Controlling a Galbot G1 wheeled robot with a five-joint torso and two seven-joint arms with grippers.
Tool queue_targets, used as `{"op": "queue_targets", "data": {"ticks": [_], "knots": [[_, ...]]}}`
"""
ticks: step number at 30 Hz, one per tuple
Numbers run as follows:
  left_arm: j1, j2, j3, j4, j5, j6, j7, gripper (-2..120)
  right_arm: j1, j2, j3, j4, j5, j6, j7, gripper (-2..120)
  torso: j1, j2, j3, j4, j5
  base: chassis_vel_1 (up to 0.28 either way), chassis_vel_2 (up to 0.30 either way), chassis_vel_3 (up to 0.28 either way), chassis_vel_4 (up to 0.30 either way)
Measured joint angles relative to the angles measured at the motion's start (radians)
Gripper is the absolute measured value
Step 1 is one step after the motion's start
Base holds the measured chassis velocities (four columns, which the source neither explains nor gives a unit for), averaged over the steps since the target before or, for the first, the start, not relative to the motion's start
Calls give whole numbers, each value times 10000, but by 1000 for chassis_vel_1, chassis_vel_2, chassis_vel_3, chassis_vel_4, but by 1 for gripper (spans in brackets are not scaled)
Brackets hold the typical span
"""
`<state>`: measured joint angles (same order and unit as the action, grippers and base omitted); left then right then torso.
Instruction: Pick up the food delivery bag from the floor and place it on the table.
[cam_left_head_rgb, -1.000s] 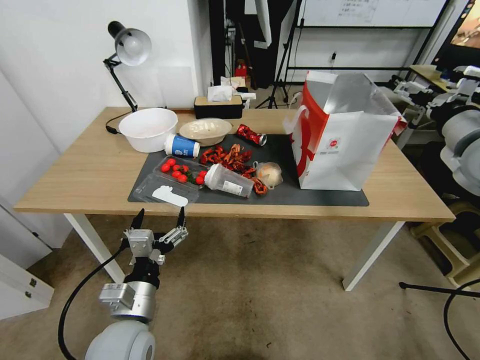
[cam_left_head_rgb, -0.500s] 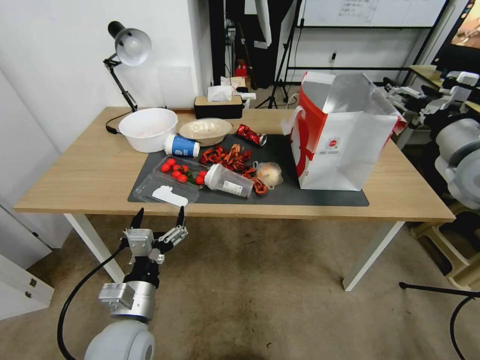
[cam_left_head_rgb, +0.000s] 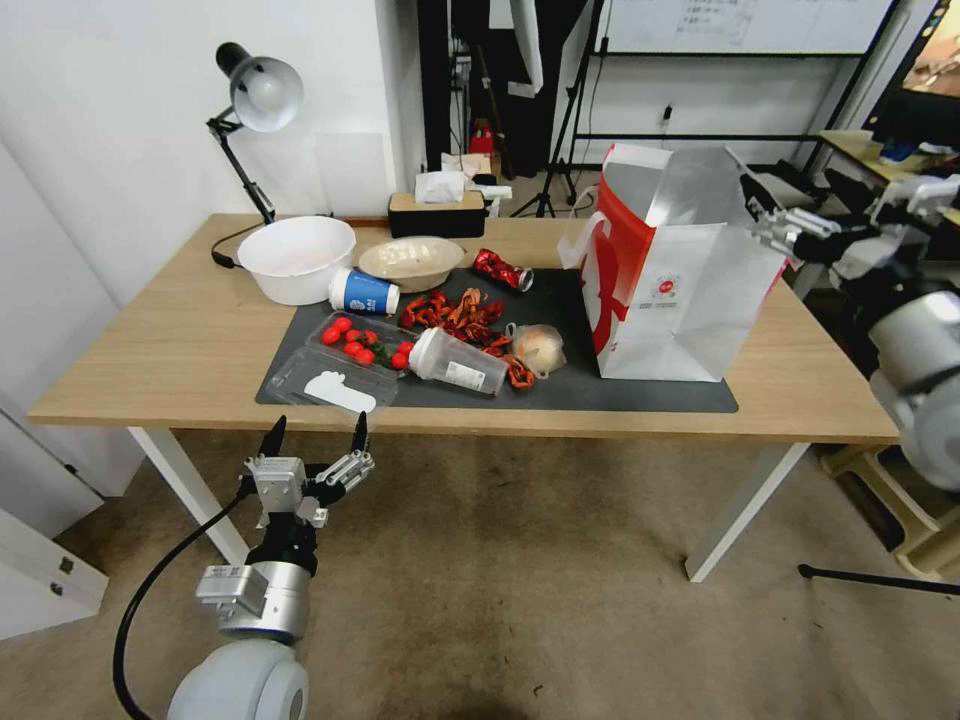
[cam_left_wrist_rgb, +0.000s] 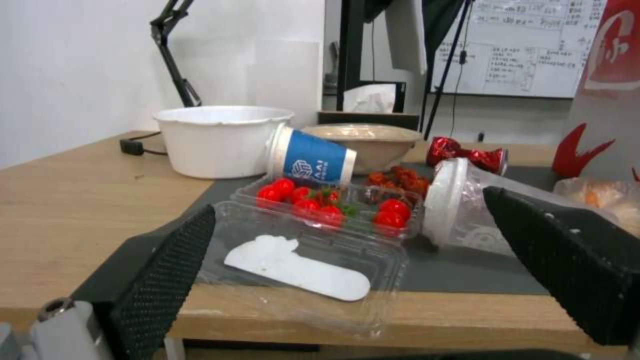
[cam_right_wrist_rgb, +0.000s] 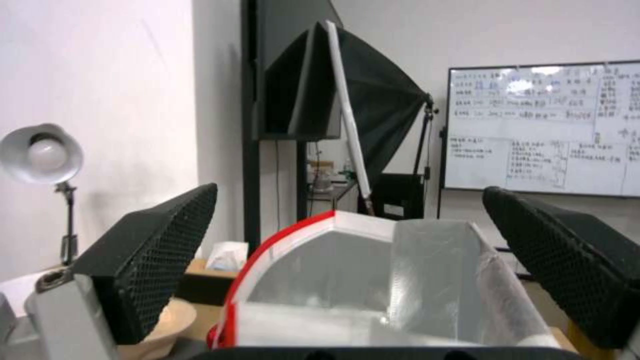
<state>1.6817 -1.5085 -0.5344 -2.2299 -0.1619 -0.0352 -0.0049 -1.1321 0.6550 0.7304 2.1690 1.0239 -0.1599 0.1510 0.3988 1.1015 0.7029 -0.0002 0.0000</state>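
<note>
Head view: right hand (cam_left_head_rgb: 768, 213) spread wide, empty, beside the food delivery bag (cam_left_head_rgb: 680, 275).

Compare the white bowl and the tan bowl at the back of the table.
The white bowl is deeper and taller, with steep sides; the tan bowl is shallow and flatter. The white bowl stands on bare wood of the table, near the lamp; the tan bowl sits closer to the dark mat's far edge. The tipped blue cup lies in front of both. Both stand upright and open.
</note>
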Motion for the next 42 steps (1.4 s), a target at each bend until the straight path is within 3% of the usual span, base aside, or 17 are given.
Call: {"op": "queue_targets", "data": {"ticks": [5, 14, 26, 30, 42], "knots": [[2, 7, 9, 18, -1, 0, -1, 100, -1571, 340, 975, 930, -889, 464, -401, 100, 0, 0, 0, 0, 0, 0, 0, 0, 0], [10, 6, 8, 26, -4, -9, -1, 100, -2541, 724, 1283, 1863, -2031, 804, -550, 100, 0, 0, -1, 0, -2, 0, 0, 0, 0], [276, -146, -194, -176, 23, -209, -51, 100, -3270, 1492, 454, 2177, -4044, 1484, -548, 100, -1, 0, 0, 2, -1, 0, 0, 0, 0], [292, -175, -185, -139, 65, -261, -57, 100, -4616, 2596, -237, 1867, -5620, 2706, -49, 100, -1, 0, 0, 0, 0, 0, 0, 0, 0], [273, -55, -146, 56, 79, -349, -14, 100, -5999, 3864, -830, 582, -7418, 3858, 630, 100, -1, 0, 0, 1, -1, 0, 0, 0, 0]]}}
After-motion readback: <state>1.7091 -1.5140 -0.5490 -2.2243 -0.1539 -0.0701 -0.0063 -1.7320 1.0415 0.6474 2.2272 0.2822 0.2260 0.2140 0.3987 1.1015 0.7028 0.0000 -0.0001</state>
